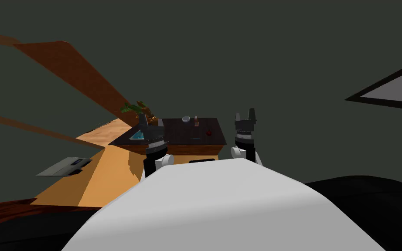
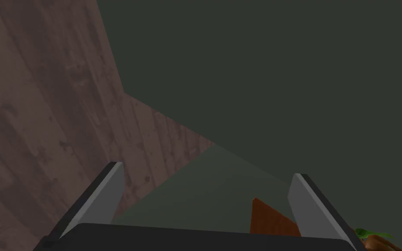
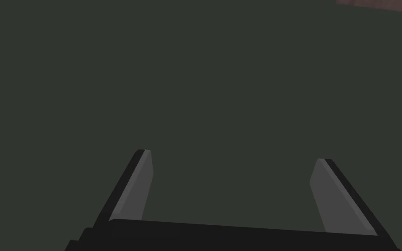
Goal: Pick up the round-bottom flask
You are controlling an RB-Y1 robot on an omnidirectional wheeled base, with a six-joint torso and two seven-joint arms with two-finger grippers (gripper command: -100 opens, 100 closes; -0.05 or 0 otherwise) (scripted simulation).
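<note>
Read left gripper (image 2: 206, 169) and right gripper (image 3: 234, 154) as spread wide, gripping nothing, raised short of the table's (image 1: 174, 132) near edge. Locate the flask (image 1: 196, 121), apparently the small red rounded object near the right edge, untouched. Treat approach, reach, grasp and lift as outstanding.

Dark wood-topped table (image 1: 176, 132), pale wood-grain floor (image 1: 105, 130), red flask (image 1: 185, 118)

Home: dark desk (image 1: 176, 130), potted plant (image 1: 135, 108)
</note>
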